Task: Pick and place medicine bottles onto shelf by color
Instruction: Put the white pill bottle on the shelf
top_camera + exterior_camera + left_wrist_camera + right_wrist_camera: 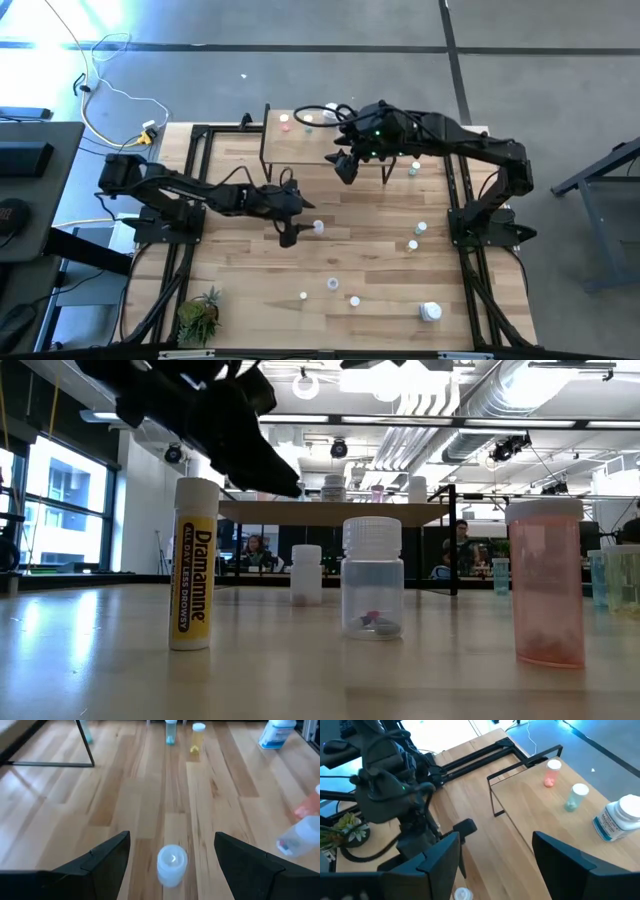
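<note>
The small white-capped clear plastic bottle (172, 864) is standing upright on the wooden desk (370, 265), dead ahead at twelve o'clock between the left gripper's (172, 865) spread fingers; the right gripper (495, 865), also spread, is hovering beside the shelf (300, 145).

Overhead view covers whole table (250, 200); low view sits at tabletop level; wrist views show worktop ahead of each claw.

Small medicine bottles (331, 285) are standing scattered, well apart, across the wooden worktop, a larger white one (430, 312) standing near its front right corner. The shelf (300, 148) is carrying three bottles: pink, green-tinted (575, 797) and large white (618, 818).
</note>
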You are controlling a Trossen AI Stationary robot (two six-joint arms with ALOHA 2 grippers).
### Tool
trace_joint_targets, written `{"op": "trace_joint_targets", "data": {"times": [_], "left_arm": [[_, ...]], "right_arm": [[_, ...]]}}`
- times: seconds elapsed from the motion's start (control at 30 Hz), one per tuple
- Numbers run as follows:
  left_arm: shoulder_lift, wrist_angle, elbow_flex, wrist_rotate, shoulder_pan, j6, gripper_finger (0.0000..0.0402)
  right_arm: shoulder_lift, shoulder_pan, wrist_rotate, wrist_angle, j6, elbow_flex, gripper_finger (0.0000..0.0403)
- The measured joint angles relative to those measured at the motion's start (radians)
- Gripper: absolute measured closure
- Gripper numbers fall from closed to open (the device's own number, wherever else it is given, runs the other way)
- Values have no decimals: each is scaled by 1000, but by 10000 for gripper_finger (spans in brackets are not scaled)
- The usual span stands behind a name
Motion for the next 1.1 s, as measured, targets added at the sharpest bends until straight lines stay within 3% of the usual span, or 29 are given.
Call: {"op": "trace_joint_targets", "data": {"times": [0.77,1.1], "left_arm": [[258,156,0,-8,-12,-25,122],[290,189,0,-7,-12,-27,143]], "right_arm": [[1,11,15,-36,38,0,162],[1,11,15,-37,38,0,162]]}}
